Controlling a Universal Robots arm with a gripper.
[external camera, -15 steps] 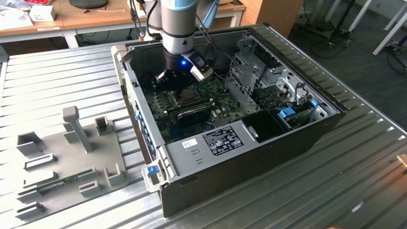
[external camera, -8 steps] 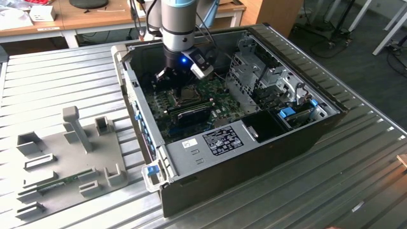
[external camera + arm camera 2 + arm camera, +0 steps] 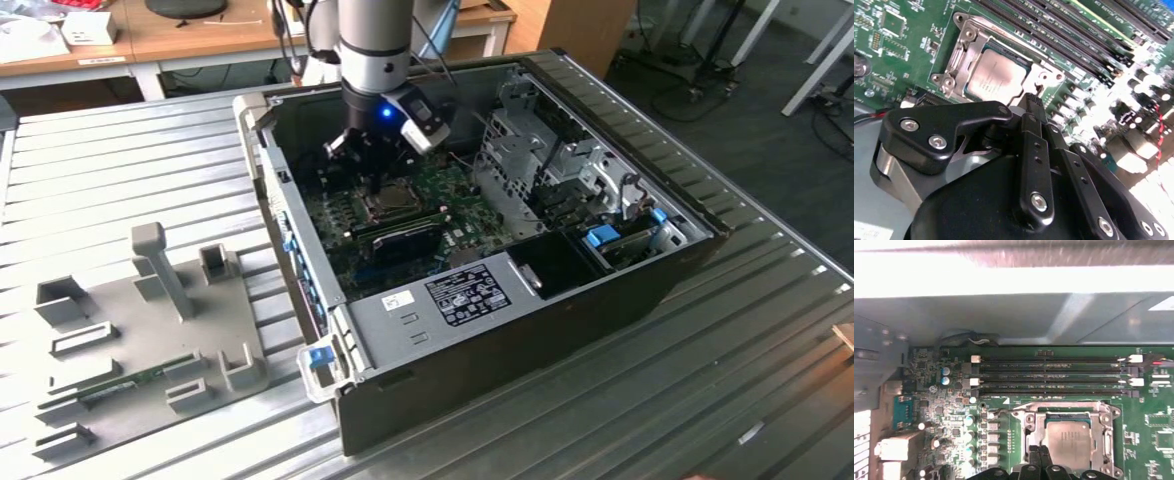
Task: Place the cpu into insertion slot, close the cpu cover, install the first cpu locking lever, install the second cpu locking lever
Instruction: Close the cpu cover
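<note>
The cpu (image 3: 998, 75) (image 3: 1069, 440) lies flat in the insertion slot (image 3: 391, 203) on the green board, its pale face showing. The cpu cover (image 3: 960, 52) (image 3: 1070, 407) is down around it as a silvery frame. A thin metal lever (image 3: 1004, 411) sticks out beside the socket's corner. My gripper (image 3: 363, 158) (image 3: 1033, 100) (image 3: 1040, 451) hangs just above the socket's edge inside the open computer case. Its two dark fingers are shut together with nothing seen between them. I cannot tell whether the tips touch the frame.
Long black memory slots (image 3: 1054, 372) run alongside the socket. A metal drive cage (image 3: 534, 150) stands at the exterior view's right in the case. Case walls (image 3: 274, 190) ring the board. A grey fixture plate (image 3: 147, 320) with upright holders lies on the ribbed table.
</note>
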